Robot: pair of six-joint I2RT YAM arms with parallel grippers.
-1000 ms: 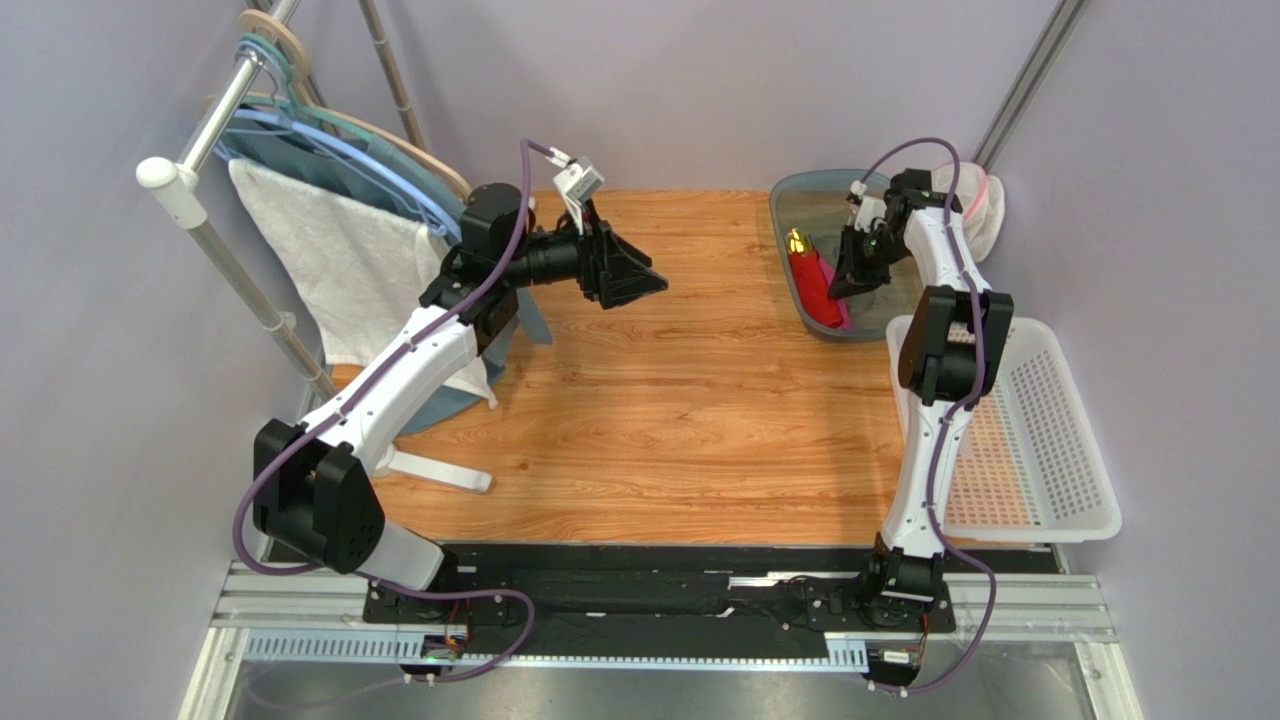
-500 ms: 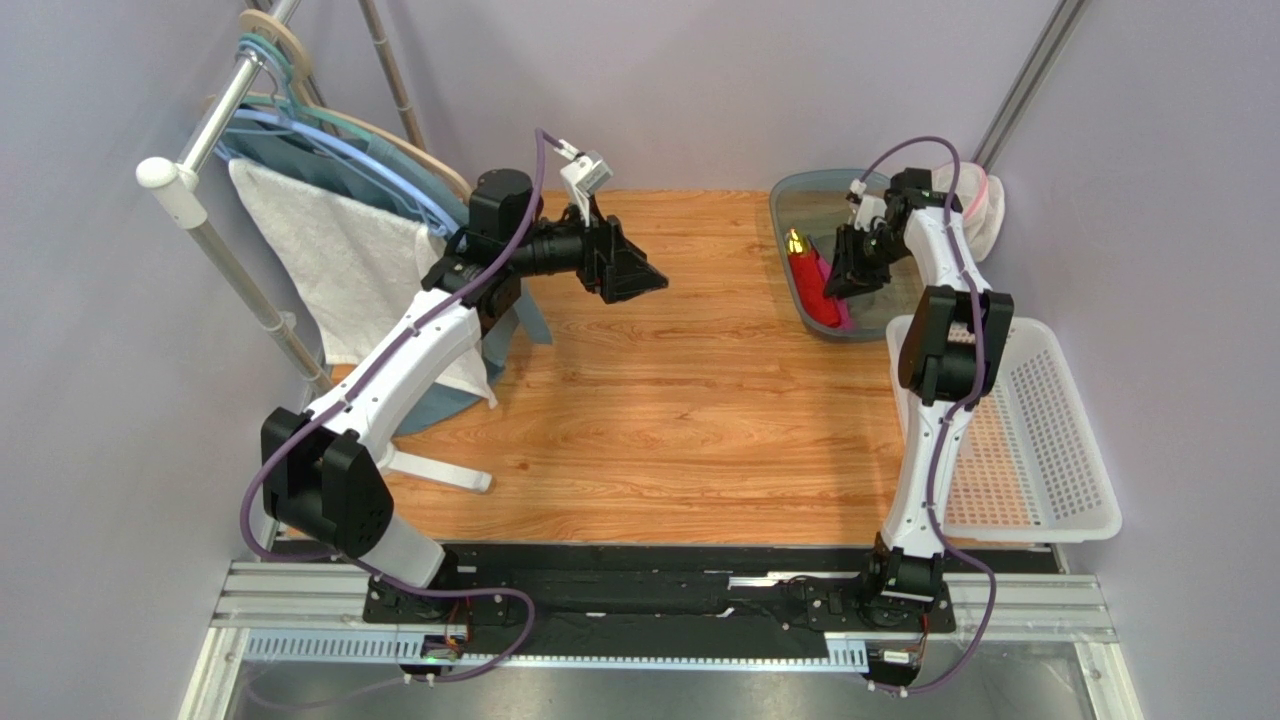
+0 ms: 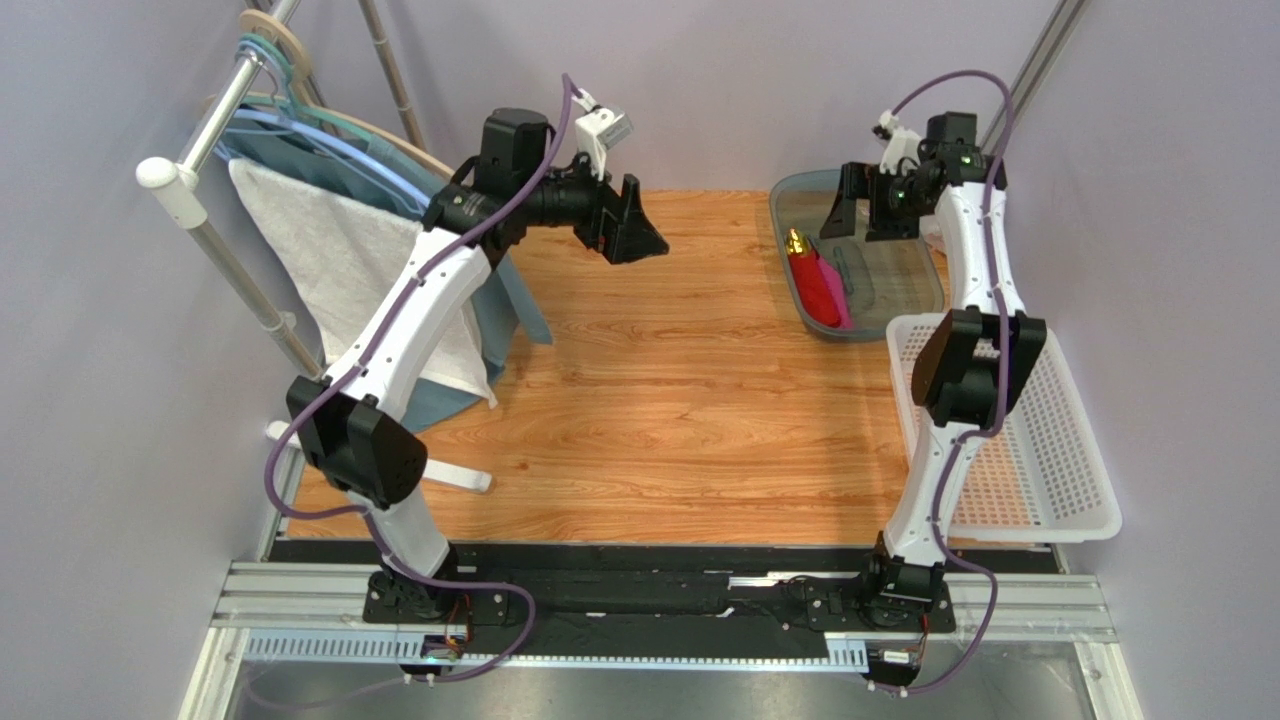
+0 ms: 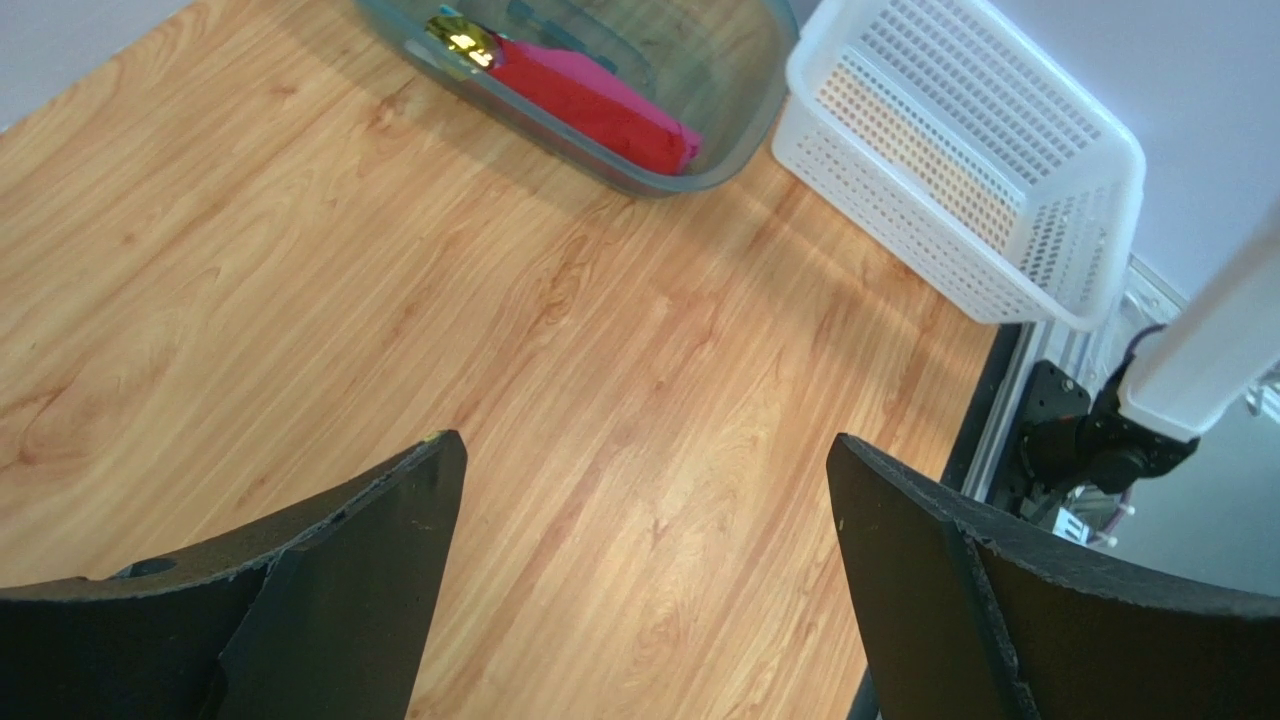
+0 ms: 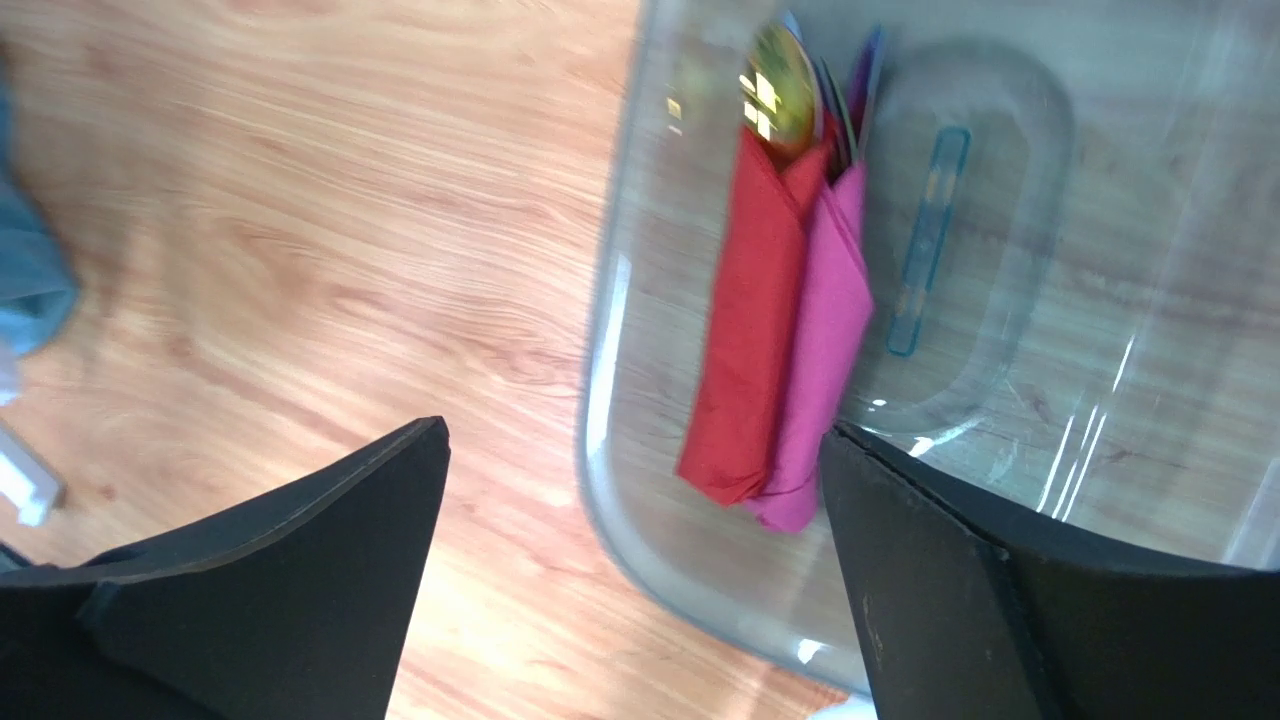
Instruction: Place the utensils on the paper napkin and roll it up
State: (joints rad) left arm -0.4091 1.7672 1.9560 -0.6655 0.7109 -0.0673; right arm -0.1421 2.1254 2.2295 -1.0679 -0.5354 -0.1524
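The right wrist view shows most clearly that the paper napkin (image 5: 744, 330) is a red roll with a pink roll (image 5: 834, 330) touching its right side, and that a pale blue strip (image 5: 920, 240) lies on the floor of the clear tub (image 5: 601, 495); the utensils (image 5: 781, 90) show only as a shiny gold-coloured tip poking from the roll's far end, with the rest hidden. The top view alone shows the white towel (image 3: 338, 255) hanging on the rack at far left; the white basket (image 3: 1052, 450) sits at right, just beside the tub, and the left wrist view shows it too.

A second ago the right gripper (image 3: 845, 210) was down in the tub at the red roll, its fingers nearly together; it has since lifted up and back towards the far edge; the left arm has risen, and its gripper remains above the far left of the wooden table (image 3: 676, 405).

The right gripper's fingers now stand wide apart above the tub, holding and touching nothing; the left gripper (image 3: 643, 225) is likewise spread wide over bare wood, empty; the red roll lies in the tub at far right.
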